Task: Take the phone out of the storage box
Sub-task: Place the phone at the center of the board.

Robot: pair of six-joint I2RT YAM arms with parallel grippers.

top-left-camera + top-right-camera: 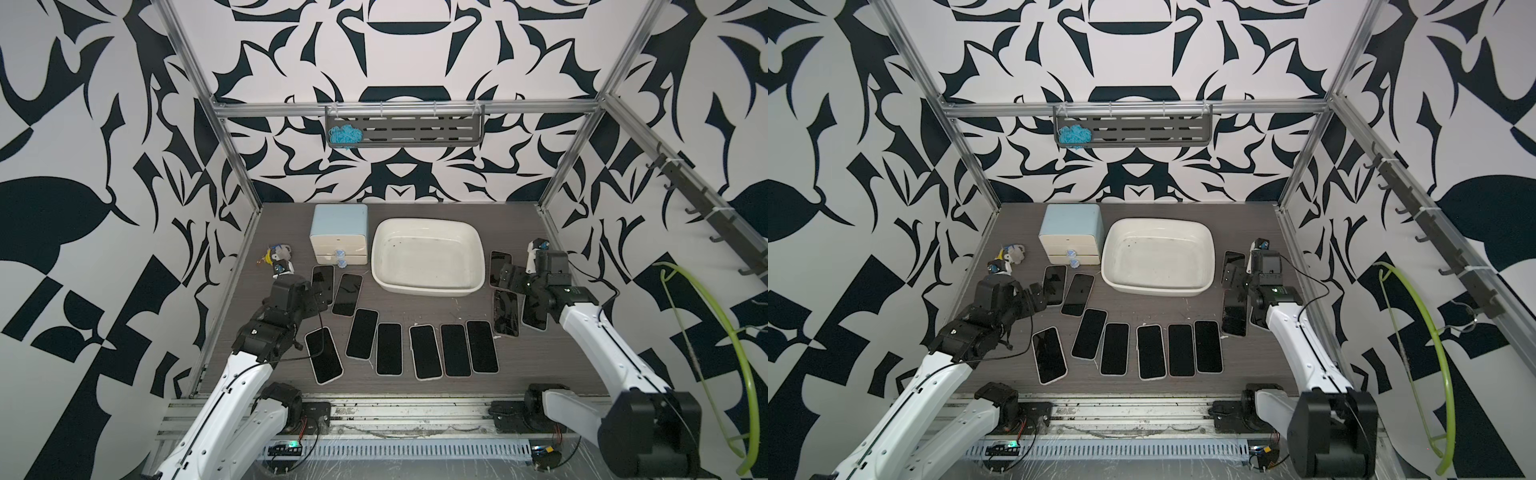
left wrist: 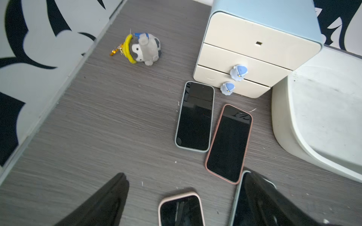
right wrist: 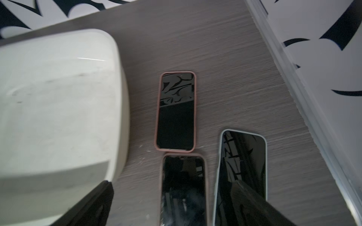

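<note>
A wide, shallow cream-white storage box (image 1: 428,289) with rounded corners sits toward the back of a grey wood-grain worktop (image 1: 415,309), its scuffed white floor open to both top views. Eleven phones (image 1: 388,349) lie flat on the worktop outside the box, dark screens up. Six form a loose arc across the front. Two lie side by side in front of a small blue-topped drawer unit (image 1: 338,232) that stands just left of the box. Three lie close together off the box's right side. In the left wrist view, the two by the drawers are a grey-green-cased phone (image 2: 194,117) and a pink-cased phone (image 2: 229,142), nearly touching along their long edges. A small penguin plush keychain (image 2: 143,49) lies on the worktop left of the drawer unit. The left arm's fingers (image 2: 109,201) are spread wide and hold nothing, hanging over the worktop's left part near the two phones by the drawers. The right arm's fingers (image 3: 252,207) are likewise wide apart and empty, hanging above the three phones beside the box. One finger overlaps a pale-cased phone (image 3: 242,166) in the right wrist view, and whether it touches cannot be told; that view is blurred. A grey slotted shelf (image 1: 405,131) on the patterned back wall holds a blue stringy bundle (image 1: 343,136).
</note>
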